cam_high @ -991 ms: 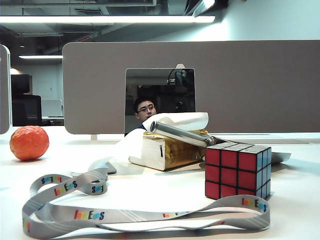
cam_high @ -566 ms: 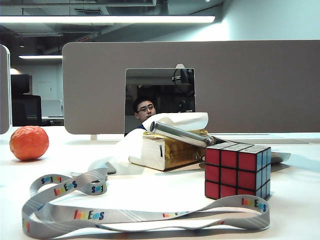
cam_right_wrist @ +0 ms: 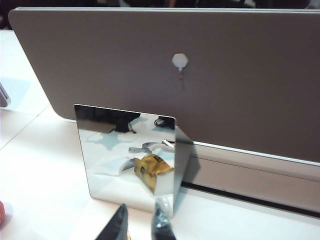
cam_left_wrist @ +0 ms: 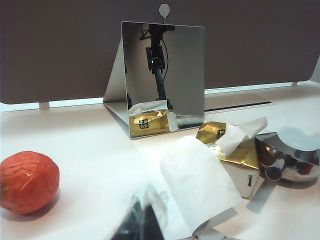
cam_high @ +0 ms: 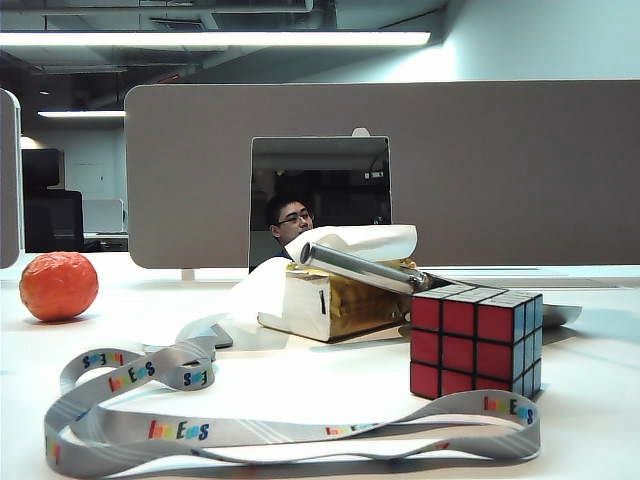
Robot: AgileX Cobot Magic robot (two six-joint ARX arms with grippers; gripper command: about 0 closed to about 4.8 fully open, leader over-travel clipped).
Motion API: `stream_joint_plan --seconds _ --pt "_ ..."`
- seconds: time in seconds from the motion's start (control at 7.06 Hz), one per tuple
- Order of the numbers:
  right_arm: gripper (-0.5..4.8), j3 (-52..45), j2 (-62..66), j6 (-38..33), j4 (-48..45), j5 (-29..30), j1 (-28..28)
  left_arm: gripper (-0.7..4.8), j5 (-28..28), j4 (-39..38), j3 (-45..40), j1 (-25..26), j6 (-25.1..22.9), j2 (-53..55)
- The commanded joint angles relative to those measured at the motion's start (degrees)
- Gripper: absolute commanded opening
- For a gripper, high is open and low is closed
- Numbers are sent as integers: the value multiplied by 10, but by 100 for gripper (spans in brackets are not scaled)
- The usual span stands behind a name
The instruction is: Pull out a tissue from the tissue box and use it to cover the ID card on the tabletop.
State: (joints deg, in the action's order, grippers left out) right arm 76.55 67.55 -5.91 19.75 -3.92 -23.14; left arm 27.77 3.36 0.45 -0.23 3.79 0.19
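Observation:
The gold tissue box [cam_high: 335,300] lies mid-table with a white tuft [cam_left_wrist: 240,134] sticking out of its top. A loose white tissue [cam_left_wrist: 197,185] lies spread on the tabletop [cam_high: 300,380] beside the box, also seen as the tissue [cam_high: 258,288]. The grey lanyard's end [cam_left_wrist: 212,222] runs under that sheet; the ID card is hidden. My left gripper [cam_left_wrist: 143,210] hovers low just in front of the sheet, fingertips together, holding nothing. My right gripper [cam_right_wrist: 140,222] faces the mirror [cam_right_wrist: 127,155], a gap between its fingers, empty. Neither gripper shows in the exterior view.
A Rubik's cube [cam_high: 475,340] stands right of the box, with a steel ladle [cam_left_wrist: 290,155] resting against the box. An orange ball [cam_high: 58,285] sits far left. The lanyard strap [cam_high: 200,430] loops along the front. A grey partition [cam_high: 500,170] closes the back.
The arm's reflection in the upper part of the mirror in the exterior view has gone. Tissue, box, cube and lanyard have stayed put.

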Motion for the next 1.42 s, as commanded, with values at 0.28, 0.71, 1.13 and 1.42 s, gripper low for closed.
stream_joint_plan --seconds 0.28,0.71,1.13,1.42 --pt "72 -246 -302 2 -28 -12 0 -6 -34 1 2 -1 27 0" --pt "71 -408 -486 1 -39 -28 0 -6 -61 1 2 0 29 0" --pt "72 -668 -674 14 -247 -79 -1 -6 -61 1 2 -1 29 0" --pt "72 -693 -674 14 -265 -80 -1 -6 -60 1 2 -1 29 0"
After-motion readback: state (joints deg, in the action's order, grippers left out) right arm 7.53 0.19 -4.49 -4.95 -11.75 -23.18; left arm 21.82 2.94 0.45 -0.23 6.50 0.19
